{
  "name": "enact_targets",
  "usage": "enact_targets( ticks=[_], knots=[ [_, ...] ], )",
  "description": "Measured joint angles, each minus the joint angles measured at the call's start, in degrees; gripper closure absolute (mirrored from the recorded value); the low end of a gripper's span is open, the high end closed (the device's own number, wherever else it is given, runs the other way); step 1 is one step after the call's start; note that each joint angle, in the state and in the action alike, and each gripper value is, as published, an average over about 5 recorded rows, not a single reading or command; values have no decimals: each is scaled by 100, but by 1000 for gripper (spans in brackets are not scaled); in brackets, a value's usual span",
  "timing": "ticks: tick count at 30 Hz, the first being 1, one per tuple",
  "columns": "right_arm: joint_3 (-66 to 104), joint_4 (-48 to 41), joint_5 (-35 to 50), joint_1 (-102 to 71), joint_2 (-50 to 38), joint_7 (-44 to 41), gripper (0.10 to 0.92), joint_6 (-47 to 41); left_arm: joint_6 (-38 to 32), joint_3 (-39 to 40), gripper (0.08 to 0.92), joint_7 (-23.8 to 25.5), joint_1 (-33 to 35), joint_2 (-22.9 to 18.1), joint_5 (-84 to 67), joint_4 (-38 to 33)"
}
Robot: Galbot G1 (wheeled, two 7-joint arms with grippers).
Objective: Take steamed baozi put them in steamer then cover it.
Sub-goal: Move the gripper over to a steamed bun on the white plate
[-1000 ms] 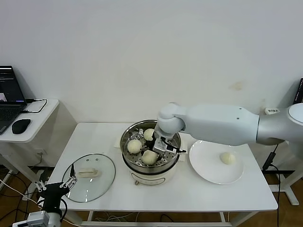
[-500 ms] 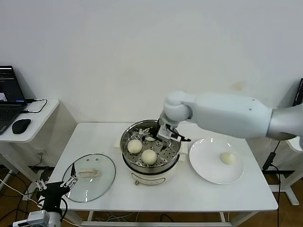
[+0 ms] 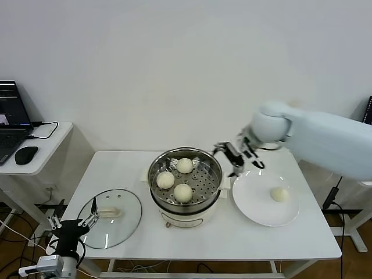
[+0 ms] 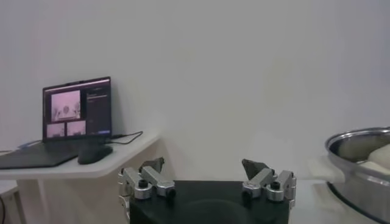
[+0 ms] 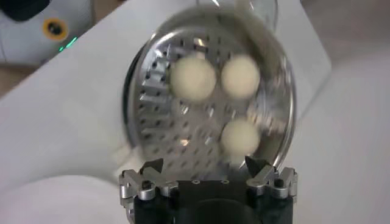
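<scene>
Three cream-white baozi (image 3: 176,178) lie in the shiny steamer (image 3: 213,168) on its cream pot base at the table's middle; they also show in the right wrist view (image 5: 192,78). A fourth baozi (image 3: 280,195) sits on the white plate (image 3: 253,203) at the right. My right gripper (image 3: 238,156) is open and empty, in the air between the steamer and the plate. The glass cover (image 3: 125,218) with its cream handle lies flat at the table's front left. My left gripper (image 3: 72,224) is open and empty, in the air at the table's front left corner.
A side desk (image 3: 43,152) at the left holds a laptop (image 3: 9,119) and a mouse (image 3: 25,154); both show in the left wrist view, with the laptop (image 4: 76,119) on the desk. The wall stands close behind the table.
My right gripper has let go of a baozi in the steamer, risen out of it and swung right toward the plate. The steamer now shows three baozi. The left arm has hardly moved.
</scene>
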Motion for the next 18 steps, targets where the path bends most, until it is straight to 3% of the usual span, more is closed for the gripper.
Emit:
enact_targets(
  ticks=[8,18],
  knots=[
    [690,-51,-471,-1003,-987,-97,203,-223,1,94,177,1,16,28,32,15],
    [2319,-742,-1187,-2949,-1319,-114,203,-201,13,46,177,0,104,59,49,-8]
  ],
)
